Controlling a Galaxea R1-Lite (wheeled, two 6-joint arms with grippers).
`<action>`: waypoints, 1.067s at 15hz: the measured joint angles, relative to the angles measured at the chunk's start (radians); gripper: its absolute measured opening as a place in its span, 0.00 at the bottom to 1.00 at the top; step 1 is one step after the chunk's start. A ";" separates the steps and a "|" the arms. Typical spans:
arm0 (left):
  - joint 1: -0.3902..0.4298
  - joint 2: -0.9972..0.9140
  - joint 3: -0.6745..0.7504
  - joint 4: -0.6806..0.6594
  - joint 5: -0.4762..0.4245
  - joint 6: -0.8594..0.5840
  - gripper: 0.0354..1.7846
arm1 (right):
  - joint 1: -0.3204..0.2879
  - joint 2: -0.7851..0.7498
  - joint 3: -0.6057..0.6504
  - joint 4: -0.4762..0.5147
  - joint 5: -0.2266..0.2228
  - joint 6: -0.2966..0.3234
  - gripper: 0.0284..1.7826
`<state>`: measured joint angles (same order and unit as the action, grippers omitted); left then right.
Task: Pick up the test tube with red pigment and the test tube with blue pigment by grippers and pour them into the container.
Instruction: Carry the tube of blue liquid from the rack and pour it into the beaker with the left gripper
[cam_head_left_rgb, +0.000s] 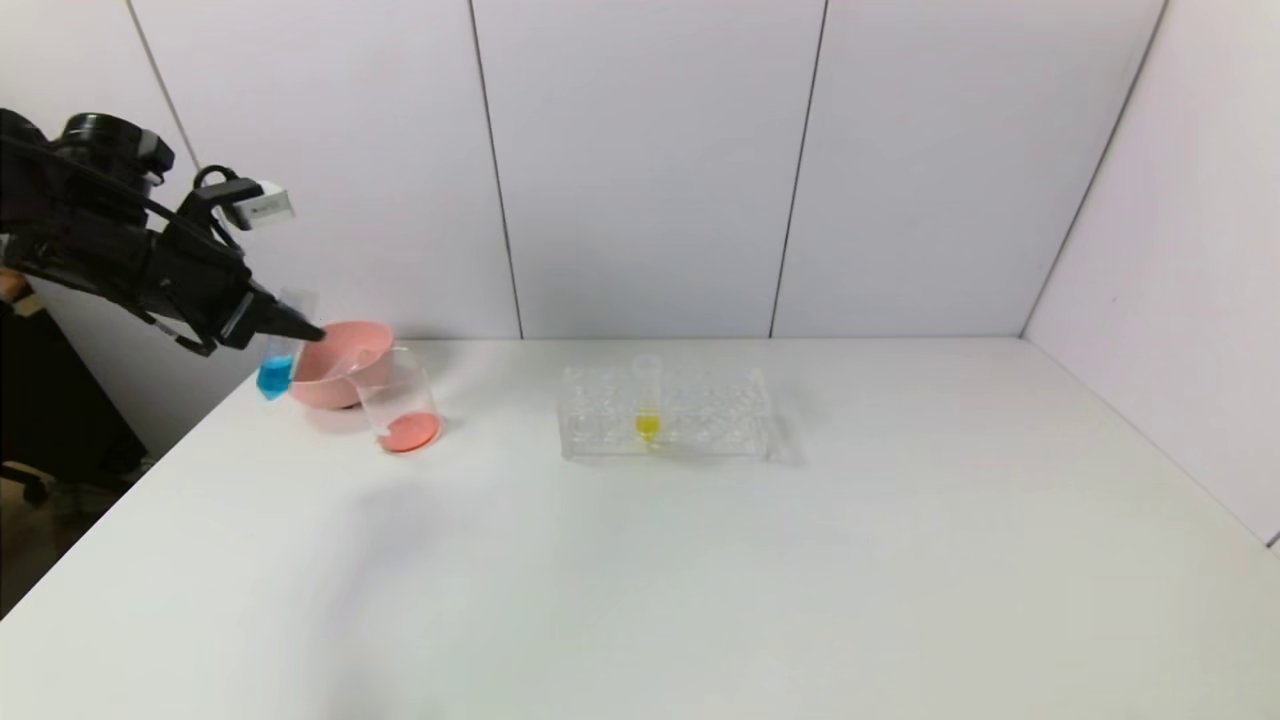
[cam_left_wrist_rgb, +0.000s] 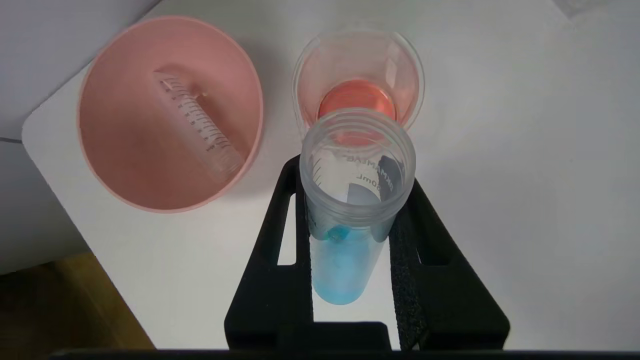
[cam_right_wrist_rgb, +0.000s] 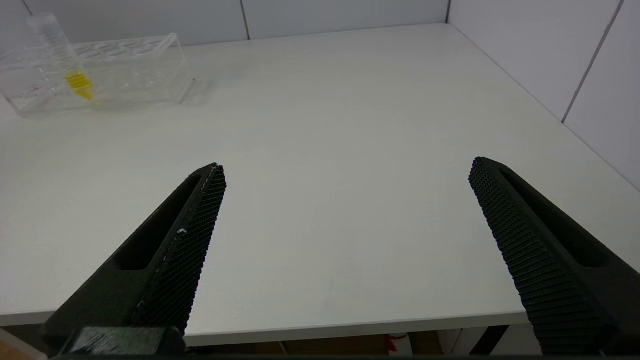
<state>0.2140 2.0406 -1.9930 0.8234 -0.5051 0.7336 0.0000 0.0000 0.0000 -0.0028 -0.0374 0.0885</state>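
Head view shows the left gripper (cam_head_left_rgb: 290, 328) raised over the far left corner of the table (cam_head_left_rgb: 700, 560), jaws clamped on the blue tube (cam_head_left_rgb: 277, 358), which hangs nearly upright with its liquid at the bottom. The beaker (cam_head_left_rgb: 400, 405) stands on the table just beside the tube, toward the middle, and already holds a layer of red liquid, so the red half of the job looks done and the blue pour is the step in hand.

In the left wrist view the tube's open mouth (cam_left_wrist_rgb: 357, 150) sits close to the beaker's rim (cam_left_wrist_rgb: 359, 82), with the red liquid (cam_left_wrist_rgb: 356, 102) visible beyond it. The next move calls for bringing the mouth over the rim and tipping the tube until the blue runs in.

The pink bowl (cam_head_left_rgb: 340, 362) stands right against the beaker, toward the far left corner, with an empty clear tube (cam_left_wrist_rgb: 197, 125) lying in it; it is near enough that a stray pour could land there. The clear rack (cam_head_left_rgb: 665, 412) with the yellow tube (cam_head_left_rgb: 647, 400) stands well apart near the middle of the far edge.

The right gripper (cam_right_wrist_rgb: 345, 200) hovers idle with jaws wide near the table's near edge, holding nothing.
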 joint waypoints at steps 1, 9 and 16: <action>-0.012 0.005 -0.004 0.013 0.036 0.040 0.24 | 0.000 0.000 0.000 0.000 0.000 0.000 1.00; -0.095 0.019 -0.019 0.041 0.267 0.316 0.24 | 0.000 0.000 0.000 0.000 0.000 0.000 1.00; -0.129 0.034 -0.026 0.036 0.331 0.438 0.24 | 0.000 0.000 0.000 0.000 0.000 0.000 1.00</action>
<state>0.0851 2.0743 -2.0185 0.8591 -0.1736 1.1717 -0.0004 0.0000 0.0000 -0.0028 -0.0379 0.0885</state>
